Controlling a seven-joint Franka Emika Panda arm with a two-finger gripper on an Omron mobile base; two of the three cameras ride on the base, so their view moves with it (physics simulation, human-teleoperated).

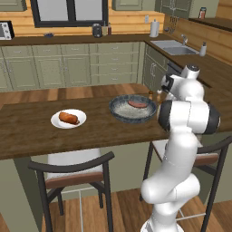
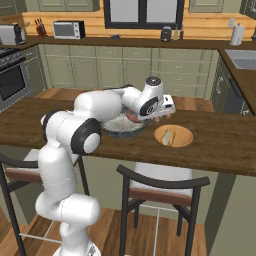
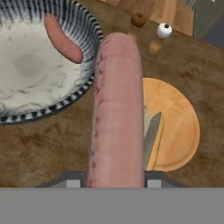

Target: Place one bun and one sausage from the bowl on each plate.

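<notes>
My gripper (image 3: 116, 178) is shut on a long pinkish-brown sausage (image 3: 117, 109), which hangs above the counter between the bowl and the orange-tan plate (image 3: 179, 127). Its far end reaches the bowl's rim. On that plate a golden sliver with a grey streak (image 3: 152, 139) peeks out from behind the held sausage; I cannot tell what it is. The dark grey-blue bowl (image 3: 89, 37) holds one more sausage (image 3: 63, 38) on its pale speckled inside. The white plate (image 1: 56, 121) at the left carries a bun (image 1: 69, 118). In the right base view the gripper (image 2: 161, 115) hovers beside the orange-tan plate (image 2: 182, 136).
Two small shakers, one brown (image 3: 138, 19) and one white (image 3: 164, 29), stand on the wooden counter beyond the orange-tan plate. Two dark chairs (image 1: 74, 167) are tucked under the counter's near edge. My own arm (image 1: 186, 113) hides the counter right of the bowl in the left base view.
</notes>
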